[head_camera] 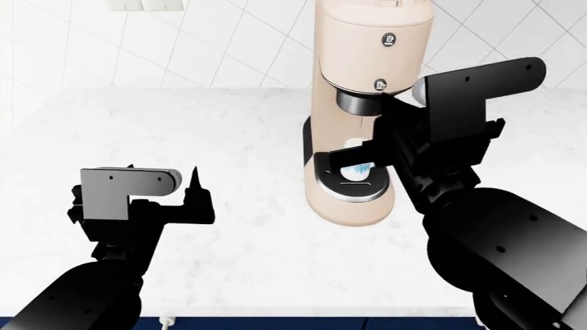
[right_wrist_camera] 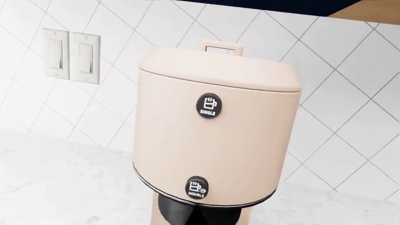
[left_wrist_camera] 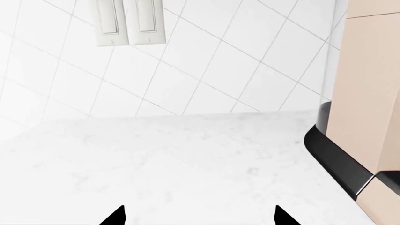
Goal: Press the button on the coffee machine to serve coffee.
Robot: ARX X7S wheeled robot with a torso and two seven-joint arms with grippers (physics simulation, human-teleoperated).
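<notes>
The tall beige coffee machine (head_camera: 359, 65) stands on the white counter with a white-blue mug (head_camera: 358, 170) on its black drip tray. Its head carries two small black buttons: the upper (right_wrist_camera: 209, 106) reads SINGLE, and the lower one, the button (right_wrist_camera: 196, 187), reads DOUBLE and also shows in the head view (head_camera: 381, 85). My right gripper (head_camera: 396, 108) is raised close in front of the lower button, just right of the spout. Its tips (right_wrist_camera: 197, 216) meet as one dark point just below that button, so it looks shut and empty. My left gripper (head_camera: 192, 187) is open and empty, low over the counter to the machine's left.
The white marble counter (head_camera: 229, 137) runs back to a tiled wall with two switch plates (right_wrist_camera: 69, 55). In the left wrist view the machine's base and black drip tray (left_wrist_camera: 337, 159) stand beside my open left gripper (left_wrist_camera: 200, 218). A dark counter edge (head_camera: 275, 323) lies near me.
</notes>
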